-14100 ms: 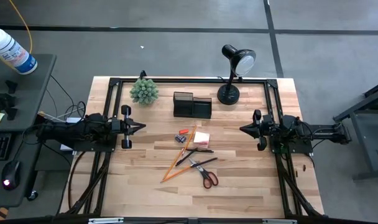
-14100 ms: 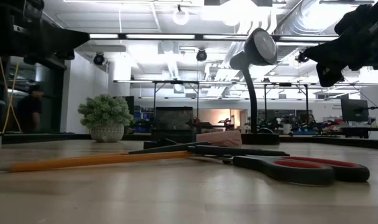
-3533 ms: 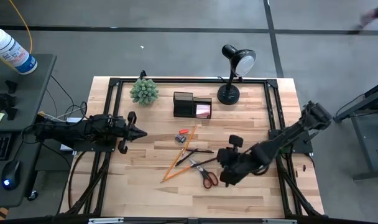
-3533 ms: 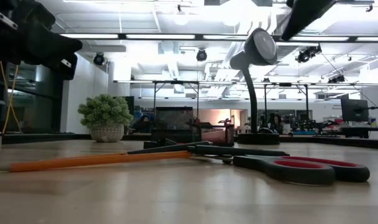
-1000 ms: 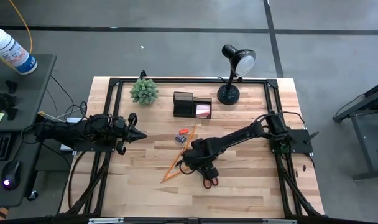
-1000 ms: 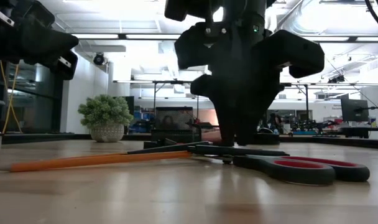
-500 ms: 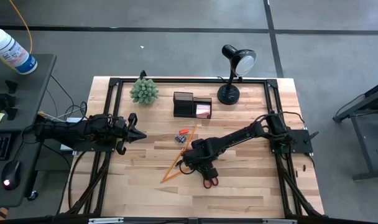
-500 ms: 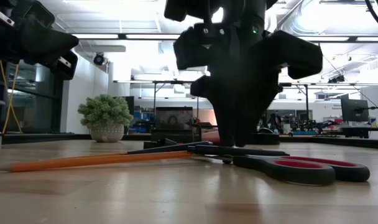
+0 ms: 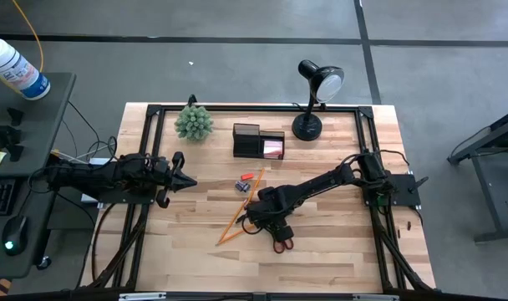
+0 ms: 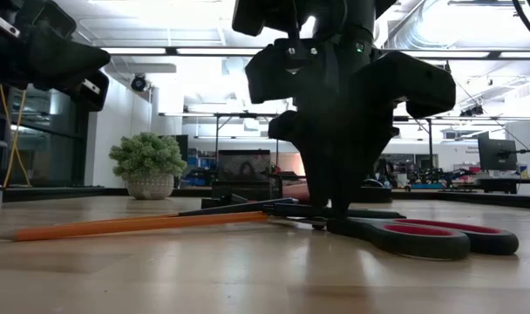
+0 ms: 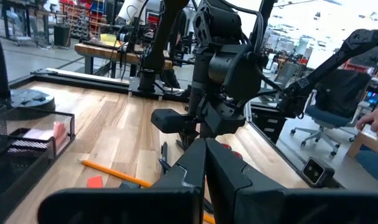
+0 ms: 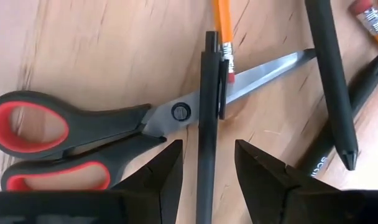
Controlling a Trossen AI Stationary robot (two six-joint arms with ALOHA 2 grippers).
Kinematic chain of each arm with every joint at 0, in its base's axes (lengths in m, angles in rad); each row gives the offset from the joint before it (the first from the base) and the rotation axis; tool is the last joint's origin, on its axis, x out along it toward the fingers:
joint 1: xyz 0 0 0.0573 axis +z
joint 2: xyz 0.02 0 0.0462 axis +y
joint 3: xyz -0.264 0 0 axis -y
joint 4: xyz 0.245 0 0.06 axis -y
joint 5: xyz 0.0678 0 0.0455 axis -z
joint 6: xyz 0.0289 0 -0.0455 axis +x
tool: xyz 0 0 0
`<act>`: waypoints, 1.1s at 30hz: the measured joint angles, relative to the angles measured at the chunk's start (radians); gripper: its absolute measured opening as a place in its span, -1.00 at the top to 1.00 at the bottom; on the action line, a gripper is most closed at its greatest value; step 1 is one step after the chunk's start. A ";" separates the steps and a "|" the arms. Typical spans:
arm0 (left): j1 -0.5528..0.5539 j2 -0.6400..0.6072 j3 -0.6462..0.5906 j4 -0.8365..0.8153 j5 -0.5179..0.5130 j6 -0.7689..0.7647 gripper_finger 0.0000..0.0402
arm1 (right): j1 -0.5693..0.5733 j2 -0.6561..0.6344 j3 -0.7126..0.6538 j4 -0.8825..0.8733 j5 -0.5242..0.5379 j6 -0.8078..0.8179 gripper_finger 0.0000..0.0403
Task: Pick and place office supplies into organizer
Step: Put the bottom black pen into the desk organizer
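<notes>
My right gripper (image 9: 266, 219) points down over the pile of office supplies, open. Its two fingers (image 12: 166, 168) stand on either side of a black pen (image 12: 207, 112), with a gap showing on each side. That pen lies across the red-handled scissors (image 12: 83, 127) near their pivot. An orange pencil (image 12: 223, 25) and two more dark pens (image 12: 332, 81) lie beside them on the wood. The black organizer (image 9: 258, 140) stands at the far middle with a pink sticky-note pad (image 9: 273, 150) in its lower compartment. My left gripper (image 9: 187, 178) waits shut and level at the table's left.
A green spiky plant ball (image 9: 193, 122) and a black desk lamp (image 9: 312, 100) flank the organizer at the far edge. A small orange bit (image 9: 247, 176) and a dark bit (image 9: 241, 187) lie between organizer and pile. Bare wood lies toward the near edge.
</notes>
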State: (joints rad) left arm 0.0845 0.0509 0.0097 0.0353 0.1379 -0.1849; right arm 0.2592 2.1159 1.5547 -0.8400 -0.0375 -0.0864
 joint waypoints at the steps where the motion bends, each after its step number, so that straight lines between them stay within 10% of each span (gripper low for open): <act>1: 0.000 0.000 0.000 0.000 0.000 0.007 1.00 | 0.000 0.000 0.000 -0.001 -0.003 0.000 0.32; 33: 0.000 0.000 0.000 0.000 0.000 0.032 1.00 | -0.031 0.000 0.000 -0.001 -0.051 -0.033 0.32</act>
State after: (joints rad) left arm 0.0846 0.0509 0.0097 0.0353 0.1379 -0.1532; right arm 0.2284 2.1159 1.5547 -0.8410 -0.0882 -0.1197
